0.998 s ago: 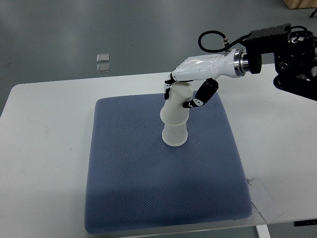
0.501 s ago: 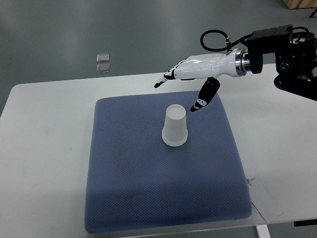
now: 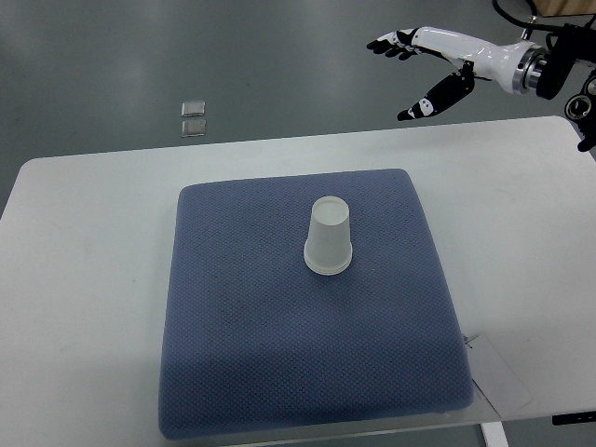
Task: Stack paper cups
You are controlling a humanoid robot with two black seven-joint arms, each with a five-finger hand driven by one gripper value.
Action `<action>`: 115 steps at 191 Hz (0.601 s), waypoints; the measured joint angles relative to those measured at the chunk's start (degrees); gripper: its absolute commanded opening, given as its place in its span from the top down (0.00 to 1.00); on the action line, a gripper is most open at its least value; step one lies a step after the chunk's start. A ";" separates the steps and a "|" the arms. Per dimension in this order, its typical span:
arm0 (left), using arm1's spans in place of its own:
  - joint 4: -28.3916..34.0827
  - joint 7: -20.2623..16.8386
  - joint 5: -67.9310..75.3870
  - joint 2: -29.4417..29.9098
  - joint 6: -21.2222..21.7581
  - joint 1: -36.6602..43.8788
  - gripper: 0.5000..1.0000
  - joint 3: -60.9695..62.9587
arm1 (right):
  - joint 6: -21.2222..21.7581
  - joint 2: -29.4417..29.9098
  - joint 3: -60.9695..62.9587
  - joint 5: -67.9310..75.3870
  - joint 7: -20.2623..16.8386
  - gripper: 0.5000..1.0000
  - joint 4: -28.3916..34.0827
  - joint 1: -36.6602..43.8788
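Note:
A stack of white paper cups point(image 3: 329, 237) stands upside down, wide rim on the blue mat point(image 3: 242, 354), near the mat's middle. My right hand point(image 3: 407, 67) is up at the top right, far above and behind the cups, past the table's far edge. Its fingers are spread and it holds nothing. The left arm does not show.
The mat lies on a white table point(image 3: 84, 279). A white paper tag point(image 3: 500, 372) pokes out by the mat's near right corner. Two small clear squares point(image 3: 194, 118) lie on the grey floor beyond the table.
My right hand let go of the cup stack, opened, then drew back up and to the right. The cups stay standing in the same spot.

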 measured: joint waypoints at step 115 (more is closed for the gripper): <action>0.00 -0.01 0.00 0.00 0.00 0.00 0.00 0.00 | -7.90 8.76 6.72 36.34 -5.43 0.21 -6.28 -15.34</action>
